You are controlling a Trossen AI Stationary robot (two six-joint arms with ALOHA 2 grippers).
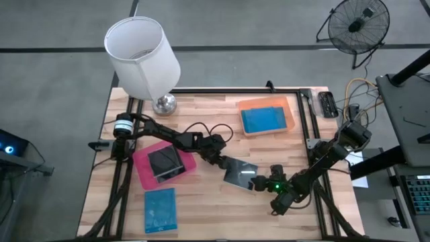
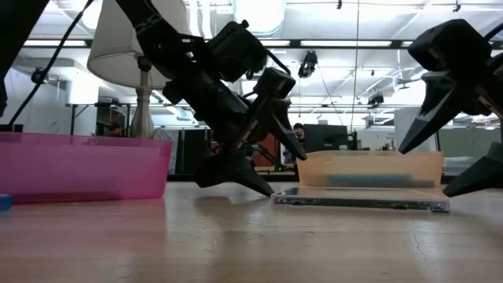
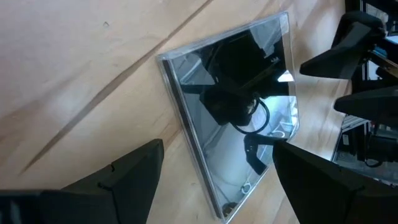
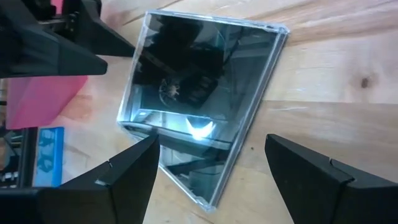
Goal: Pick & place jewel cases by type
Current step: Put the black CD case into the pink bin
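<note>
A dark jewel case (image 1: 240, 173) lies flat on the wooden table between both grippers; it also shows in the low view (image 2: 361, 201). My left gripper (image 1: 227, 163) is open at the case's left side, its fingers standing either side of one edge (image 3: 217, 146). My right gripper (image 1: 263, 181) is open at the case's near-right side, with the case (image 4: 199, 106) ahead between its fingers. A dark case lies in the pink tray (image 1: 142, 171). A blue case (image 1: 263, 119) lies in the orange tray (image 1: 289, 107). Another blue case (image 1: 160, 210) lies flat on the table.
A white-shaded lamp (image 1: 144, 54) stands at the table's far left corner. The pink tray sits left of centre and the orange tray near the far edge, just right of centre. A black frame rail (image 1: 310, 128) runs along the right edge. Bare wood shows along the near edge, right of the blue case.
</note>
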